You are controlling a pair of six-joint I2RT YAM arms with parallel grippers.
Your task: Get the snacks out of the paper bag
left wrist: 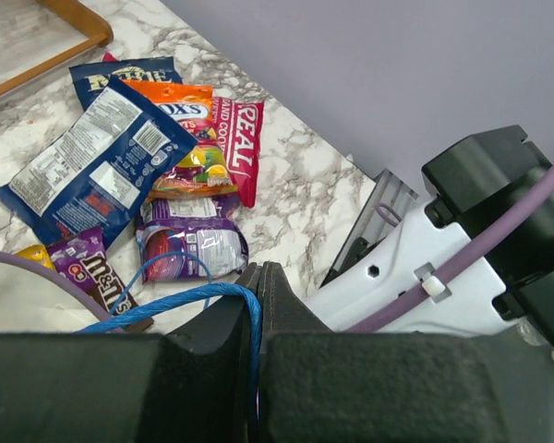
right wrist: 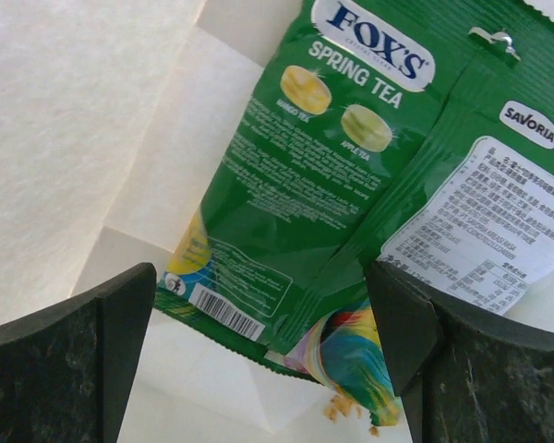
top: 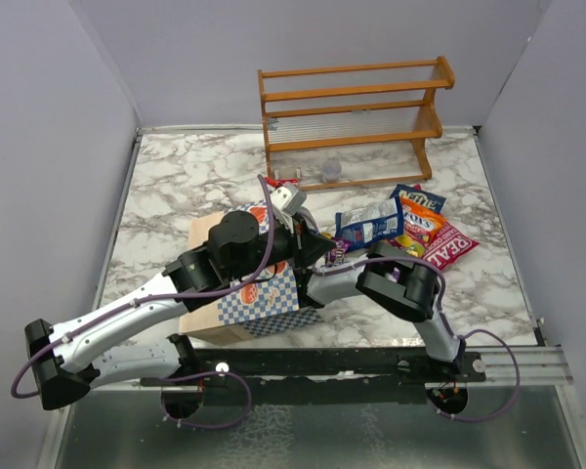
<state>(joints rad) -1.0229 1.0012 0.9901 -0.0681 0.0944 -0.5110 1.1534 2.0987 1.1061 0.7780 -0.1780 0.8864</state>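
Note:
The paper bag (top: 236, 315) lies near the table's front, checkered band towards the right. My left gripper (left wrist: 258, 269) is shut on its blue cord handle (left wrist: 189, 293), beside the bag's mouth (top: 315, 246). My right gripper (right wrist: 258, 277) is open inside the bag, its jaws on either side of a green Fox's packet (right wrist: 332, 166) that lies over a rainbow-coloured packet (right wrist: 351, 355). Outside the bag lie a dark blue packet (left wrist: 92, 161), an orange one (left wrist: 175, 101), a red one (left wrist: 243, 138) and purple ones (left wrist: 189, 245). They also show in the top view (top: 410, 230).
A wooden rack (top: 352, 117) stands at the back with a small clear cup (top: 330, 172) under it. The right arm's elbow (top: 402, 283) hangs just in front of the loose packets. Grey walls close the table's sides.

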